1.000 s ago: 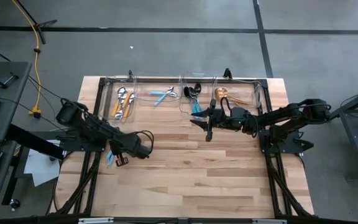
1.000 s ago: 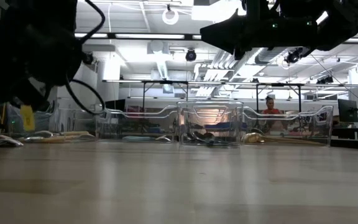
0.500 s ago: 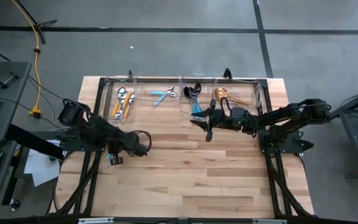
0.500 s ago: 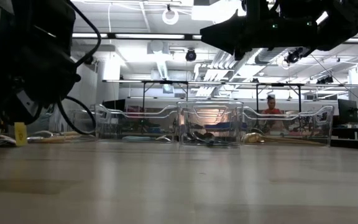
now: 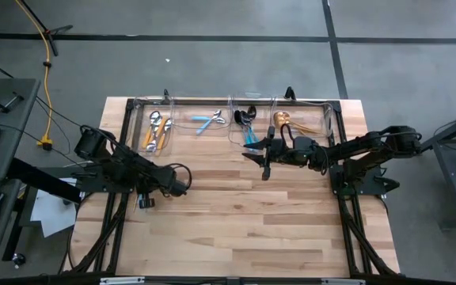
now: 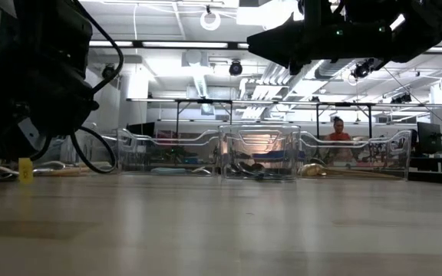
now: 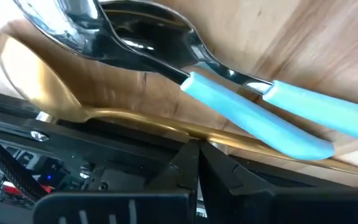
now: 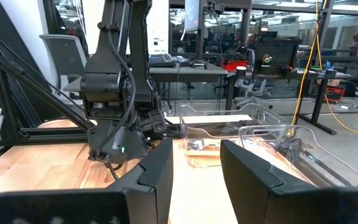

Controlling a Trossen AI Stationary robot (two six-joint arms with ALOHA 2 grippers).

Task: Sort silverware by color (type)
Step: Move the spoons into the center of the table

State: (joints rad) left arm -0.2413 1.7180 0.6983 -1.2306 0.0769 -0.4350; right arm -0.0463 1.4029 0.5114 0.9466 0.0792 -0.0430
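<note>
left gripper: hidden under its own wrist, grip unreadable | gold spoon: bowl at 9 o'clock, handle partly behind fingers | bin cutlery: too small to type

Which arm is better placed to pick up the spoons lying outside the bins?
Left. The left pincer sits right at the light-blue-handled spoons and the gold spoon. The right pincer, open, hangs by the bins, far across the table from them.

Silverware sorted in bins; blue-handled spoons, gold spoon outside.
</note>
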